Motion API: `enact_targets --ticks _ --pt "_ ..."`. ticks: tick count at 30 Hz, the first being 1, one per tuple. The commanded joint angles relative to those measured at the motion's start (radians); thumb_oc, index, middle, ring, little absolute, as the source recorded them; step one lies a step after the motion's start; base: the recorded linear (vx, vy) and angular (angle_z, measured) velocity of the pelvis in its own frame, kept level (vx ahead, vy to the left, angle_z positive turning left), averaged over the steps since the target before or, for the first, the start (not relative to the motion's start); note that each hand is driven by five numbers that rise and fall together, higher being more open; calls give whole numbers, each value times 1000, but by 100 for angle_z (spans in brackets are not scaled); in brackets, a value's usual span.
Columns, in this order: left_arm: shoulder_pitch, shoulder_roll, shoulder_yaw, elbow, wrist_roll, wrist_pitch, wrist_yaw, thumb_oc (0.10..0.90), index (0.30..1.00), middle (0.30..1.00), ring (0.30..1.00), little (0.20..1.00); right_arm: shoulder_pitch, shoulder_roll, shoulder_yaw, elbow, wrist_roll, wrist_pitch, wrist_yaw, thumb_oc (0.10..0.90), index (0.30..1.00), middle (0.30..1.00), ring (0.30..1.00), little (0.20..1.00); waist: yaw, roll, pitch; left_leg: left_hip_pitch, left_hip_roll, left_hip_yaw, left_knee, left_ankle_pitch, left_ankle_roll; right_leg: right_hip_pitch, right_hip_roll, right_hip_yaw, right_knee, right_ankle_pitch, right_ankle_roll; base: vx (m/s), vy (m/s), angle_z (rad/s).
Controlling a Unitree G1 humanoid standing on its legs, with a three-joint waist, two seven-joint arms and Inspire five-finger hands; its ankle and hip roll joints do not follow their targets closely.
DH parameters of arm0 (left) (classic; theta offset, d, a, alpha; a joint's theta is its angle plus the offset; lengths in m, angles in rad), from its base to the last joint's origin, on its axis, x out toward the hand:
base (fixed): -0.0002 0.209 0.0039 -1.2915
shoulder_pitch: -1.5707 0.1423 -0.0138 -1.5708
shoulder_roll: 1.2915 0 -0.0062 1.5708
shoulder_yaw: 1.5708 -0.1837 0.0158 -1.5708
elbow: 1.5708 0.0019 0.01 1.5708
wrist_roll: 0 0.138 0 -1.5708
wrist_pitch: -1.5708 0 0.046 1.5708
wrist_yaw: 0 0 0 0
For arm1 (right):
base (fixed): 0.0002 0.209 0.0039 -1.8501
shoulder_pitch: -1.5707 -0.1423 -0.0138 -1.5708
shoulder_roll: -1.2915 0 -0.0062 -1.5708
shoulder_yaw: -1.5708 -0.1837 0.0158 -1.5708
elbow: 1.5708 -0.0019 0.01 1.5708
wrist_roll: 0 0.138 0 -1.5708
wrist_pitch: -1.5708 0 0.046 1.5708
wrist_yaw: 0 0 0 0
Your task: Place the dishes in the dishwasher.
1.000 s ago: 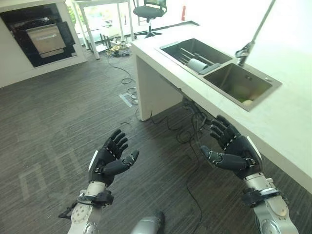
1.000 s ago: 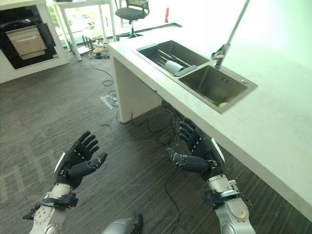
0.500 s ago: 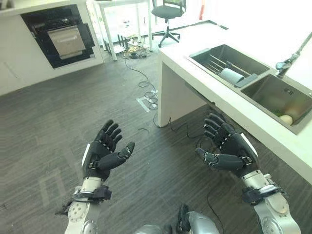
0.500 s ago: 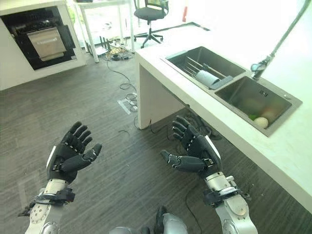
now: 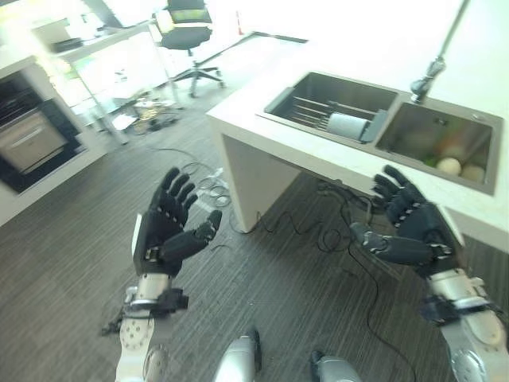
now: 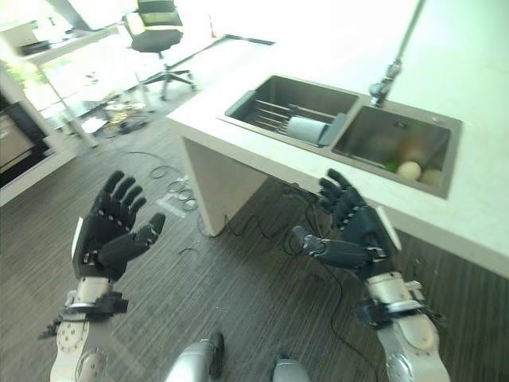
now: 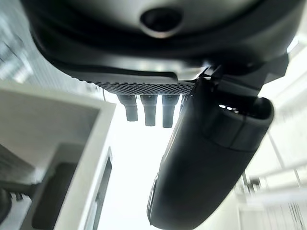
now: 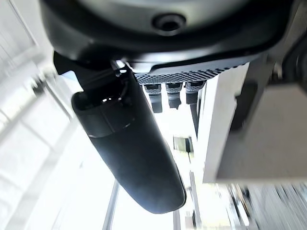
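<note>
A: Largest items first?
B: Dark wood-grain floor (image 5: 71, 263). White counter (image 6: 493, 95), its near edge just beside the right hand. Double steel sink (image 5: 382, 119) set into the counter, tap (image 5: 433, 68) behind the divider.

A: The dishes?
B: In the sink. A pale cylindrical cup (image 5: 344, 126) lies on its side on the rack bars of the left basin. Two round pale items (image 6: 409, 169) sit in the right basin; what they are cannot be told.

A: Dishwasher?
B: A dark-fronted appliance (image 5: 28, 143) stands at the far left wall, well apart from the sink. An office chair (image 6: 159, 16) stands at the far side of the room.

A: Hands?
B: Left hand (image 5: 167, 231) raised over the floor, palm inward, fingers spread wide, holding nothing. Right hand (image 6: 354, 231) likewise spread and empty.

A: Do the wrist views add anything?
B: They show each thumb (image 7: 206, 163) from very close and short straight fingertips (image 8: 175, 93) beyond it, with nothing between them.
</note>
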Motion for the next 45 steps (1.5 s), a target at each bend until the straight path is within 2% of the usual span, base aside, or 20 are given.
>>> enact_targets --ticks 1,4,5,7,8,11,14,16,19,20,21,24,25,27,29,30,32,35,39,45 --pt "10 91 30 -166 0 -91 -43 800 900 900 900 900 -181 25 77 -39 10 -137 -28 800 900 900 900 900 51 -52 -76 50 -10 -38 -124 -33 -8 114 60 -64 -26 -117 -3 262 400 -13" --pt "4 107 19 -177 40 -103 -41 800 900 900 900 900 -194 58 99 -28 2 -159 -45 800 900 900 900 900 45 -40 -63 71 -24 -54 -124 -45 27 142 65 -96 -26 0 12 161 248 23" --pt "7 113 19 -183 70 -114 -22 800 900 900 900 900 -205 72 115 -19 2 -159 -36 800 900 900 900 900 48 -30 -50 84 -24 -52 -124 -51 38 129 67 -137 -2 38 9 113 185 -2" --pt "8 126 29 -184 75 -118 12 800 900 900 900 900 -226 82 135 0 -1 -151 -12 800 900 900 900 900 62 -29 -40 92 -13 -11 -124 -57 34 113 54 -198 -26 31 0 102 77 -92" --pt "9 137 39 -186 67 -114 25 800 900 900 900 900 -236 76 145 8 9 -145 -8 800 900 900 900 900 73 -37 -39 95 -5 29 -124 -62 27 89 37 -233 -26 -16 -3 74 -13 -134" --pt "18 148 52 -196 64 -109 36 800 900 900 900 900 -247 63 148 18 30 -136 0 800 900 900 900 900 81 -60 -40 121 -7 94 -124 -102 20 26 3 -254 -26 -47 17 174 -79 -140" --pt "31 142 58 -216 77 -100 53 800 900 900 900 900 -249 62 154 18 44 -126 20 800 900 900 900 900 69 -73 -29 155 -11 163 -124 -130 33 -69 -29 -247 -26 37 36 258 -146 -127" --pt "35 136 59 -221 51 -103 38 800 900 900 900 900 -214 63 146 1 43 -139 26 800 900 900 900 900 35 -77 -25 190 -21 171 -124 -161 54 -117 -5 -194 -26 41 40 462 -371 -60" --pt "16 125 27 -221 24 -129 32 800 900 900 900 900 -224 38 132 -3 18 -144 -21 800 900 900 900 900 10 -78 -48 260 16 234 -124 -176 41 -90 -6 -242 -26 14 11 589 -539 72" --pt "10 115 14 -230 17 -145 19 800 900 900 900 900 -232 10 110 -2 26 -139 -25 800 900 900 900 900 11 -85 -52 327 12 240 -124 -109 11 -67 -7 -241 -26 -11 -23 633 -579 52" --pt "4 105 7 -234 15 -147 15 800 900 900 900 900 -240 1 107 0 24 -140 -25 800 900 900 900 900 18 -100 -37 329 5 235 -73 -27 -10 -45 -9 -221 -26 -30 -47 456 -436 21" --pt "5 85 -6 -236 25 -183 7 800 900 900 900 900 -251 -7 111 5 6 -150 -9 800 900 900 900 900 24 -97 -3 200 15 206 167 -2 -27 -14 9 -194 -26 -50 -82 130 -169 -4" --pt "5 81 -8 -236 25 -191 4 800 900 900 900 900 -255 -8 111 6 2 -151 -9 800 900 900 900 900 25 -97 5 177 21 200 187 -8 -23 -7 13 -192 -26 -52 -84 108 -76 -12" --pt "-1 76 -4 -236 19 -196 2 800 900 900 900 900 -279 -7 123 11 -12 -142 -23 800 900 900 900 900 37 -93 18 173 -11 179 104 -24 -5 10 26 -165 -26 -59 -79 162 15 -31" --pt "24 77 11 -242 11 -209 -13 800 900 900 900 900 -293 0 135 13 -17 -131 -28 800 900 900 900 900 48 -82 18 226 -29 178 -116 -4 3 27 50 -128 -26 -74 -66 238 95 -48" --pt "36 78 16 -241 10 -219 -23 800 900 900 900 900 -295 12 143 16 -27 -133 -23 800 900 900 900 900 48 -53 17 166 1 162 -124 -24 -13 32 85 -119 -26 -81 -62 202 128 -45" --pt "50 77 21 -248 13 -219 -22 800 900 900 900 900 -284 24 149 7 -38 -130 -16 800 900 900 900 900 58 -24 15 78 35 109 -124 3 -50 61 125 -102 -26 -113 -60 236 134 -27" --pt "59 67 26 -261 16 -219 -12 800 900 900 900 900 -262 11 145 -20 -30 -117 -7 800 900 900 900 900 79 -6 13 -30 53 30 -124 75 -80 106 162 -69 -26 -157 -75 300 176 -19" --pt "41 74 27 -267 34 -233 -6 800 900 900 900 900 -253 -4 135 -38 -15 -117 0 800 900 900 900 900 85 -8 4 -42 83 47 -124 63 -74 152 127 -92 -26 -188 -59 259 220 -56" --pt "-13 112 41 -269 19 -208 -18 800 900 900 900 900 -209 33 104 -66 -8 -118 -24 800 900 900 900 900 100 -41 -43 -4 50 54 -124 5 -28 191 47 -153 -26 -178 -2 259 201 -7"
